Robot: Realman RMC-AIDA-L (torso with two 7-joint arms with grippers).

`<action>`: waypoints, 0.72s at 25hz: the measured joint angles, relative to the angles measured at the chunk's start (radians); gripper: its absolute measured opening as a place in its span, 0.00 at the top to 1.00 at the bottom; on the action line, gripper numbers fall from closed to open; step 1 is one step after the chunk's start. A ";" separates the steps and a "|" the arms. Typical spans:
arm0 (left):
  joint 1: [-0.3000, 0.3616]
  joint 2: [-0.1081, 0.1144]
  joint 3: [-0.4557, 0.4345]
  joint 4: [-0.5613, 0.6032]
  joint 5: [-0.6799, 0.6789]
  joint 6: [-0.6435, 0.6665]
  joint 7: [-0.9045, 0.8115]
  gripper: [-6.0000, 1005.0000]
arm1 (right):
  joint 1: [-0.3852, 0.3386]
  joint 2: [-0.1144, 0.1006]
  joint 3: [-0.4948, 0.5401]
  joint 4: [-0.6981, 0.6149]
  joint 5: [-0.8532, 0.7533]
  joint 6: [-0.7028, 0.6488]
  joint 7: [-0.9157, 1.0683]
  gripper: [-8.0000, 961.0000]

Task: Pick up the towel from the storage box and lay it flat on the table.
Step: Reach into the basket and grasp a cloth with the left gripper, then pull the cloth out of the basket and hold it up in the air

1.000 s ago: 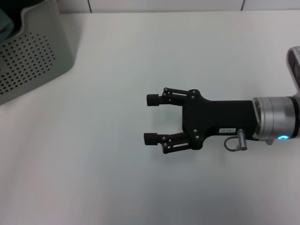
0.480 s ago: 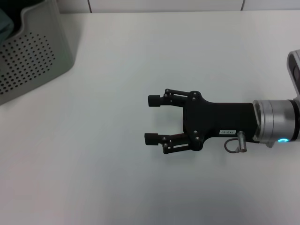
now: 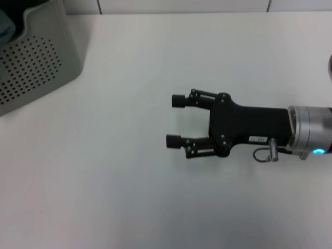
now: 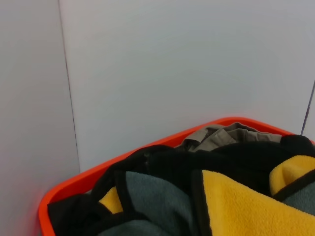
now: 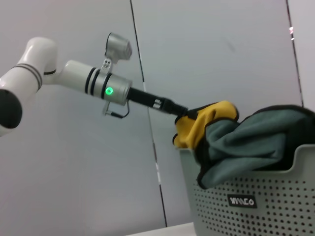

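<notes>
The mustard-yellow towel (image 5: 211, 120) is bunched on top of the light grey perforated storage box (image 5: 256, 206), above its rim, next to a teal cloth (image 5: 246, 142). My left gripper (image 5: 183, 114) reaches in from the side, its tip buried in the towel's fold. The left wrist view shows yellow cloth with black edging (image 4: 236, 206) close up. In the head view the box (image 3: 36, 57) stands at the table's far left corner. My right gripper (image 3: 174, 120) is open and empty, low over the white table (image 3: 129, 197), pointing left.
Grey and black cloths (image 4: 152, 196) lie piled with the yellow one in a bin whose rim (image 4: 74, 184) looks orange-red in the left wrist view. A grey panelled wall stands behind the box. The table's back edge (image 3: 181, 14) runs along the far side.
My right gripper has shifted a little to the right and farther from me, still open. The box has not moved.
</notes>
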 joint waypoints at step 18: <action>0.094 -0.055 0.028 0.123 -0.429 0.029 0.055 0.97 | -0.051 -0.004 0.105 -0.012 -0.001 -0.027 -0.040 0.09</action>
